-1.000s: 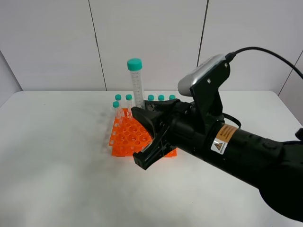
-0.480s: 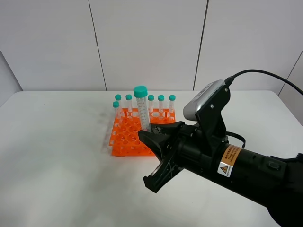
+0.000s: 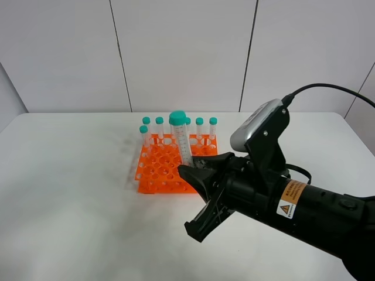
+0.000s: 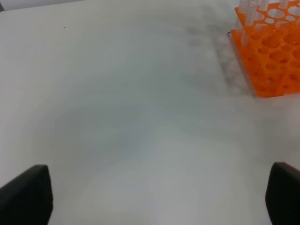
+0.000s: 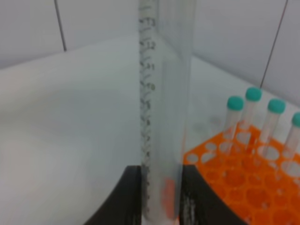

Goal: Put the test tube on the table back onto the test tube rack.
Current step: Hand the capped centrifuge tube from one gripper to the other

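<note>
My right gripper is shut on a clear test tube with a teal cap, gripping its lower part. The tube stands nearly upright, leaning slightly left, over the front right part of the orange rack. Its tip is hidden behind the fingers. In the right wrist view the tube fills the middle between two black fingers, with the rack beyond. My left gripper is open and empty over the bare white table, left of the rack.
Several more teal-capped tubes stand in the rack's back row and left side, also seen in the right wrist view. The right arm's black body covers the table's front right. A white panelled wall stands behind.
My right gripper has come down and toward the front right with the tube. The tube's cap has dropped from well above the racked tubes to just above them.
</note>
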{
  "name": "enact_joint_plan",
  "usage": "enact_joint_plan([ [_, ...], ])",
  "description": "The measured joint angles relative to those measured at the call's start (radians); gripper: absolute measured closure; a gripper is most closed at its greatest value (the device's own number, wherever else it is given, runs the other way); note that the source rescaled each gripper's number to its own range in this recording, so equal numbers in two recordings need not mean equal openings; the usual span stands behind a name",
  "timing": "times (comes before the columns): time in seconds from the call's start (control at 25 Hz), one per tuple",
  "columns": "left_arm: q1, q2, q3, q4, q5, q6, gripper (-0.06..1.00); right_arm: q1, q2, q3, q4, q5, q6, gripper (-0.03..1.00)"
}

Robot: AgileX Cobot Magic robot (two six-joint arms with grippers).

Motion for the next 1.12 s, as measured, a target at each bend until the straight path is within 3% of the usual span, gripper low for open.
enact_joint_plan([
  [0.36, 0.000, 0.000, 0.000, 0.000, 0.000, 0.000, -0.05, 0.000, -0.063, 0.001, 0.018, 0.095, -0.037, 0.95],
  [0.84, -0.005, 0.000, 0.000, 0.000, 0.000, 0.000, -0.05, 0.000, -0.063, 0.048, 0.034, 0.095, -0.042, 0.95],
  [1.12, -0.164, 0.000, 0.000, 0.000, 0.000, 0.000, -0.05, 0.000, -0.063, 0.048, 0.034, 0.095, -0.042, 0.95],
])
